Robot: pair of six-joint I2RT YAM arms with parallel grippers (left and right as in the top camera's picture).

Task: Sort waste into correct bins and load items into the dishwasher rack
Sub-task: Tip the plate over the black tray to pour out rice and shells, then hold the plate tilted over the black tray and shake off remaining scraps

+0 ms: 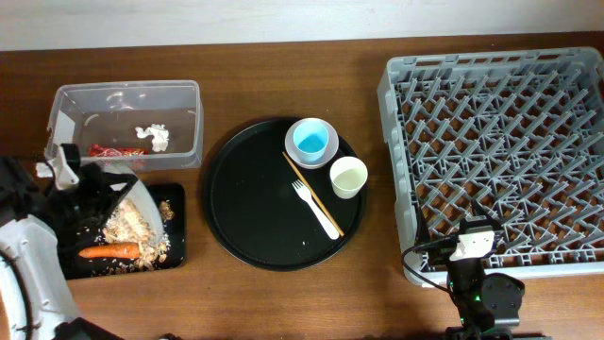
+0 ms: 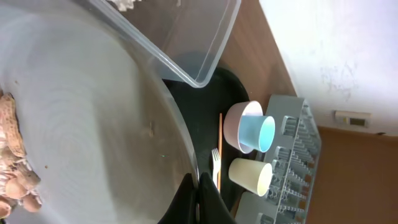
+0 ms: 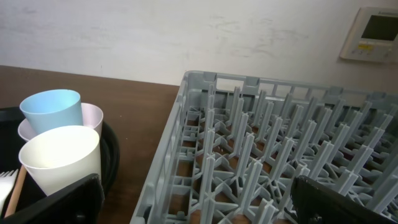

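My left gripper (image 1: 99,184) is shut on the rim of the round whitish plate (image 1: 132,196), held tilted over the shallow black tray (image 1: 176,200). In the left wrist view the jaws (image 2: 198,198) pinch the plate (image 2: 87,118), and brownish scraps (image 2: 11,168) cling to it. Rice (image 1: 132,229) and the carrot (image 1: 109,251) lie in the black tray. The red wrapper (image 1: 115,150) and napkin (image 1: 154,136) lie in the clear tub (image 1: 123,88). My right gripper (image 3: 199,205) is open and empty at the front edge of the grey rack (image 1: 500,142).
The big round black tray (image 1: 245,203) holds the pale bowl (image 1: 331,149) with the light-blue cup (image 1: 310,142) in it, the white cup (image 1: 348,177), the white fork (image 1: 317,209) and the wooden stick (image 1: 300,178). The rack (image 3: 273,143) holds nothing.
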